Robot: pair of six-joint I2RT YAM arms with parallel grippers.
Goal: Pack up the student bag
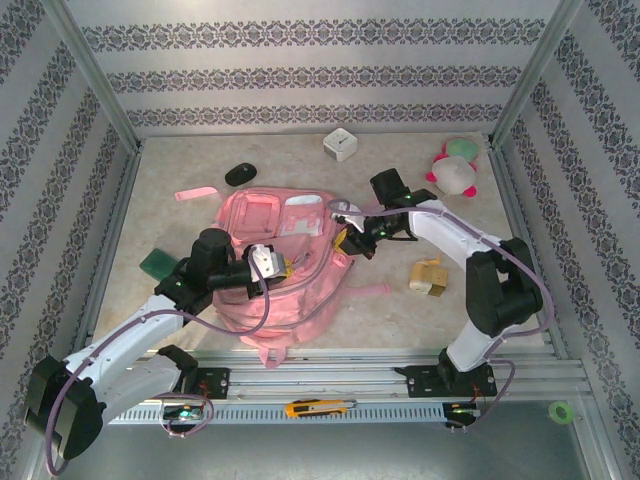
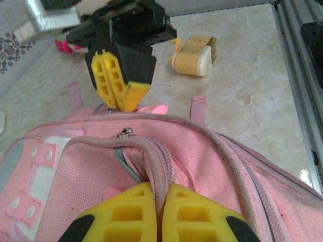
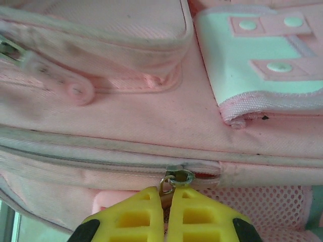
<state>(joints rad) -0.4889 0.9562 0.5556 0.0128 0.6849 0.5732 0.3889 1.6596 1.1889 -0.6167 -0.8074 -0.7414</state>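
Observation:
The student bag (image 1: pixel 290 265), a large pink backpack, lies flat in the middle of the table. My left gripper (image 1: pixel 272 266) is on its near left part. In the left wrist view it (image 2: pixel 160 194) is shut on a fold of the bag's (image 2: pixel 212 161) pale zip trim. From the right, my right gripper (image 1: pixel 351 243) reaches the bag's right edge. Seen from the right wrist, this gripper (image 3: pixel 168 195) is shut on the metal pull of a zip slider (image 3: pixel 178 176) on the bag (image 3: pixel 151 116). The left wrist view has the right gripper (image 2: pixel 122 101) at the bag's far edge.
A white cube (image 1: pixel 341 144), a black mouse (image 1: pixel 240 174) and a flat pink item (image 1: pixel 197 193) lie behind the bag. A pink-and-white plush toy (image 1: pixel 455 170) sits at the back right. A yellow-and-white object (image 1: pixel 430 277) lies right of the bag, a green item (image 1: pixel 157 263) left. A box cutter (image 1: pixel 318 407) rests on the front rail.

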